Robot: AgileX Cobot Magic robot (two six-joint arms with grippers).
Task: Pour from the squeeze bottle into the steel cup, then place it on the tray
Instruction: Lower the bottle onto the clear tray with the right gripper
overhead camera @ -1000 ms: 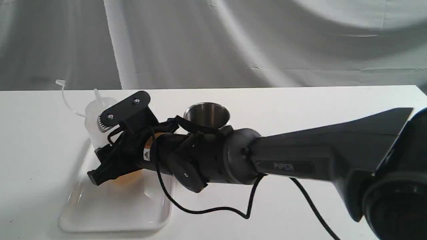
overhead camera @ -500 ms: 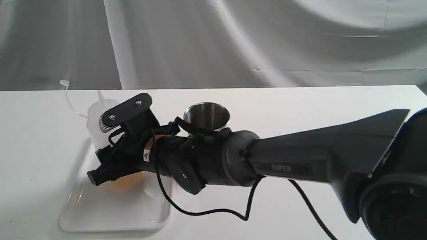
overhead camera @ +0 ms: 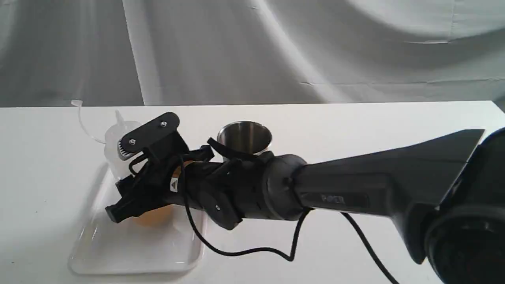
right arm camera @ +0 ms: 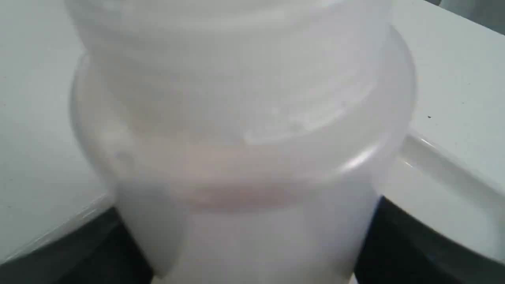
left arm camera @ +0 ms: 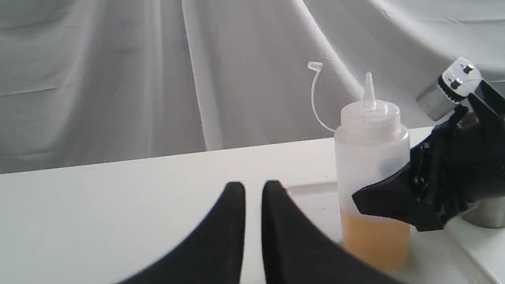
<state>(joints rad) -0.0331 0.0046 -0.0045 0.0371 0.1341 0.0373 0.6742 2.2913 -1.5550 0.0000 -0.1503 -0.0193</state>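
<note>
My right end effector (overhead camera: pixel 118 181) reaches across the white bench (overhead camera: pixel 355 118) and is clenched on the translucent whitish plastic squeeze bottle with the cone nozzle (overhead camera: pixel 112 152), one finger on each side of its body. The bottle stands upright over the flat, glossy white plastic tray with the low rim (overhead camera: pixel 134 256), towards its far end, with amber liquid in its lower part. I cannot tell whether its base touches the tray floor.

I judge the step in hand to be the set-down. To do it well, I should bring the bottle straight down until the base sits flat inside the rim, and only then part my fingers. The walls are soft and the cap hangs loose on its strap, so any harder squeeze could push liquid out of the nozzle. I should back away level, clear of the strap and of the brushed stainless-steel cup (overhead camera: pixel 244 136) just beside my wrist.

My left end effector (left arm camera: pixel 252 189) holds nothing, its fingers drawn almost together.

I count one bottle, one cup, one tray and two end effectors.
</note>
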